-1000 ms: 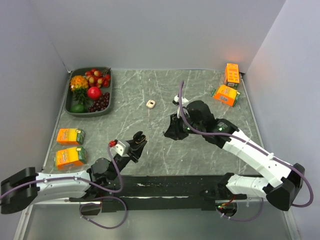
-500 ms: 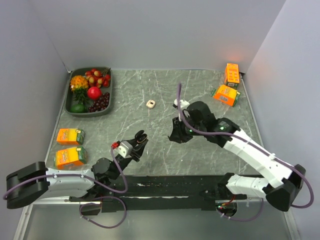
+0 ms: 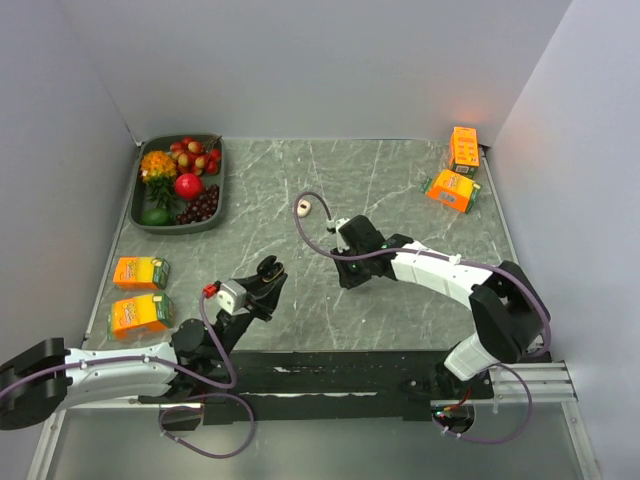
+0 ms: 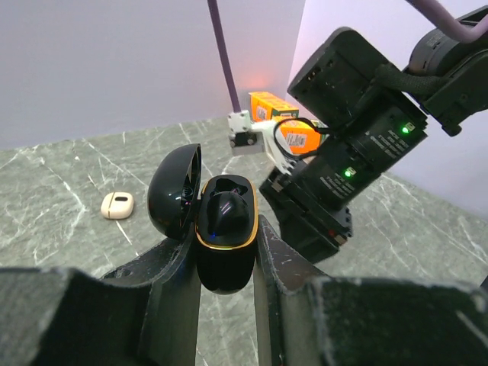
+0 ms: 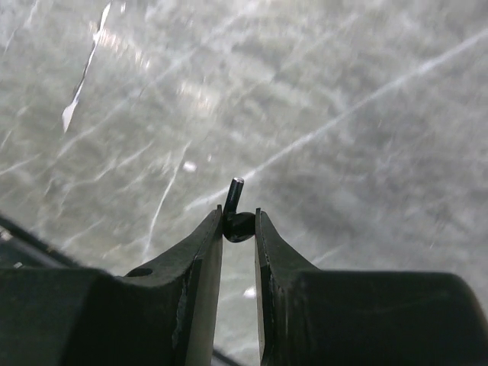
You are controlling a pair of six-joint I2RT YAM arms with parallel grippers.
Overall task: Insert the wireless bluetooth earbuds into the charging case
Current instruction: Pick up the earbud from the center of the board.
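Note:
My left gripper [image 4: 227, 232] is shut on the black charging case [image 4: 226, 263], which has a gold rim, and holds it above the table with its lid [image 4: 174, 191] swung open to the left. A black rounded shape [image 4: 226, 207] sits in the case's well. In the top view the left gripper [image 3: 268, 274] is left of centre. My right gripper [image 5: 239, 217] is shut on a tiny black earbud [image 5: 242, 227] at its fingertips, stem pointing away, just above the marble table. In the top view the right gripper [image 3: 345, 274] is a short way right of the case.
A small beige case-like object [image 3: 302, 208] lies behind the grippers, also in the left wrist view [image 4: 117, 204]. A fruit tray [image 3: 146, 190] stands at the back left, two orange cartons [image 3: 140, 272] on the left, and two orange boxes [image 3: 452, 190] at the back right.
The right arm has dropped low and stretched out to the left, bringing its gripper closer to the table. The left gripper, still holding the case, has shifted slightly left.

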